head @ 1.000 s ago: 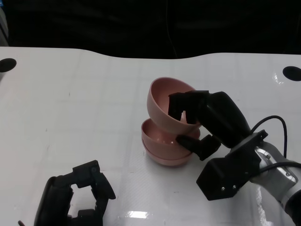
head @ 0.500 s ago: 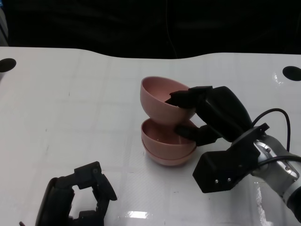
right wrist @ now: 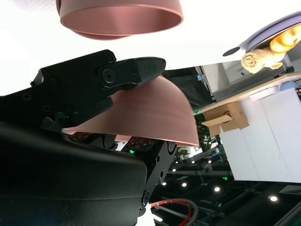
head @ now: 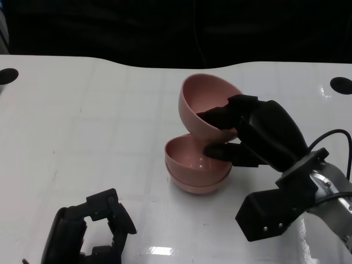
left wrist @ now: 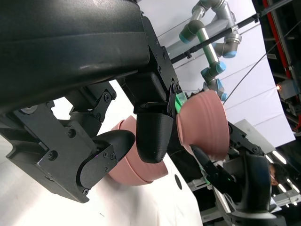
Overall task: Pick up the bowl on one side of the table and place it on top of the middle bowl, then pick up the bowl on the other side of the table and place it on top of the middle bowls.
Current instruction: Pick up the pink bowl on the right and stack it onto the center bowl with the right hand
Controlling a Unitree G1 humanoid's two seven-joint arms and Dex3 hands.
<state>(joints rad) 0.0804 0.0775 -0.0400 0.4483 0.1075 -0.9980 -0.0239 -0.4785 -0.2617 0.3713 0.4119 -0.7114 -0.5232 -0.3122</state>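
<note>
My right hand [head: 254,138] has opened at a pink bowl's near rim, fingers inside and thumb under the wall. The bowl hangs tilted, its opening facing right and up, just above and right of the pink middle stack [head: 193,166], which looks like two nested bowls. The bowl's lower wall sits close over the stack's far right rim; I cannot tell whether they touch. The right wrist view shows the tilted bowl [right wrist: 146,117] against my fingers [right wrist: 94,80], with the stack [right wrist: 120,19] beyond. My left hand [head: 91,231] rests at the near left, holding nothing.
The white table [head: 82,126] has a dark round hole at the far left [head: 8,75] and another at the far right [head: 341,85]. Its far edge runs along a black background. A black cable [head: 330,140] loops over my right wrist.
My right hand has lifted the tilted bowl and carried it to the right, off the stack's rim. More of the stack's inside now shows. The left hand has not moved.
</note>
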